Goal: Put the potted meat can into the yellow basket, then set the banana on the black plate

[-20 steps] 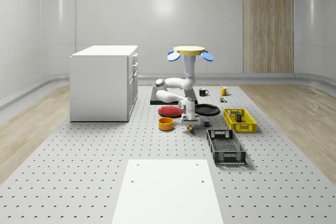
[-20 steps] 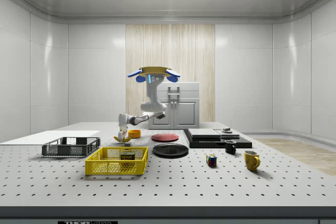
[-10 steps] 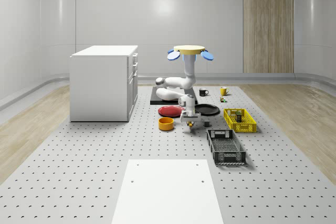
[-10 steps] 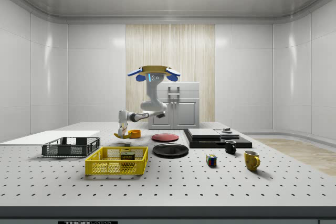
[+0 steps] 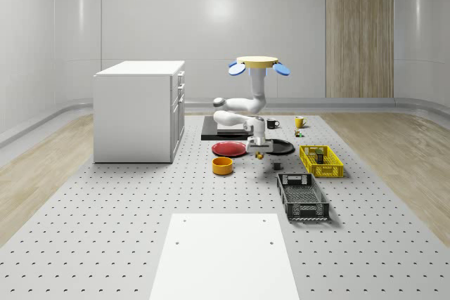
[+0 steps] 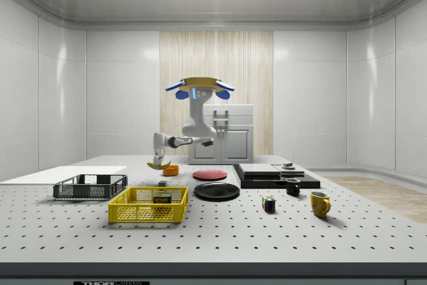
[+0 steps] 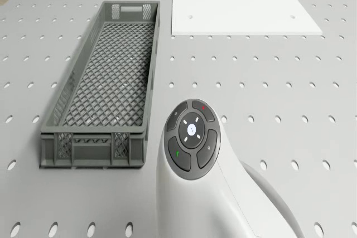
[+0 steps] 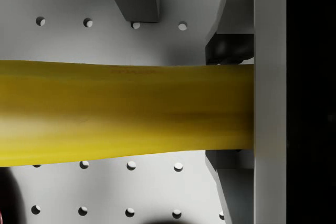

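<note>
The drone (image 5: 257, 63) hovers above the perforated surface (image 5: 140, 194), over the area near the black slab (image 5: 211, 130) and the red plate (image 5: 229, 148). The arm reaches down from it, and the gripper (image 5: 259, 151) hangs above the surface between the orange bowl and the yellow basket.

The jaws are closed on the banana (image 8: 126, 111). In the wrist view the banana crosses between them as a wide yellow band; both of its ends are cut off, so its full length cannot be judged. In the side view the banana (image 6: 158, 165) appears as a small yellow curve under the gripper (image 6: 159, 159), held clear of the surface beside the orange bowl (image 6: 170, 170).

The potted meat can (image 6: 162, 198) lies inside the yellow basket (image 6: 148, 206), partly screened by the mesh wall. In the whole-scene view it (image 5: 317, 154) is a dark spot whose label cannot be read.

In the drone view the arm's wrist housing (image 7: 192, 146) covers the gripper, beside the grey crate (image 7: 106, 82).
</note>
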{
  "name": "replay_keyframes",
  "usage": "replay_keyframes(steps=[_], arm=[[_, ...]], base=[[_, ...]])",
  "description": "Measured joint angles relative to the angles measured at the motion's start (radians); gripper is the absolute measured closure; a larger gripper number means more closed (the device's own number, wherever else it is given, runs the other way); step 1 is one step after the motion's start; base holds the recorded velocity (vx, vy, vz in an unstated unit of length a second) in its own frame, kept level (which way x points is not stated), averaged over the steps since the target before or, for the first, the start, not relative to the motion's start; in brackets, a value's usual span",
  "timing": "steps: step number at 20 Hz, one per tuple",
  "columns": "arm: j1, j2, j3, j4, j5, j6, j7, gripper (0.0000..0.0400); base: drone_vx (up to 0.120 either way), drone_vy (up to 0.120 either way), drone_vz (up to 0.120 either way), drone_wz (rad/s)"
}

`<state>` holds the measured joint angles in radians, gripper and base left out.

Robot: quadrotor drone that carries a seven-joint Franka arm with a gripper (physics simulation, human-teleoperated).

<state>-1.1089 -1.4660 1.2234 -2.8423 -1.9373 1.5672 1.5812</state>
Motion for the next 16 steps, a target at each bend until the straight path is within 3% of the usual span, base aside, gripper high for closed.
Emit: replay_keyframes(steps=[16], arm=[[0.002, 0.004, 0.011, -0.004, 0.01, -0.008, -0.006, 0.0207]], base=[[-0.12, 0.12, 0.0, 0.0]])
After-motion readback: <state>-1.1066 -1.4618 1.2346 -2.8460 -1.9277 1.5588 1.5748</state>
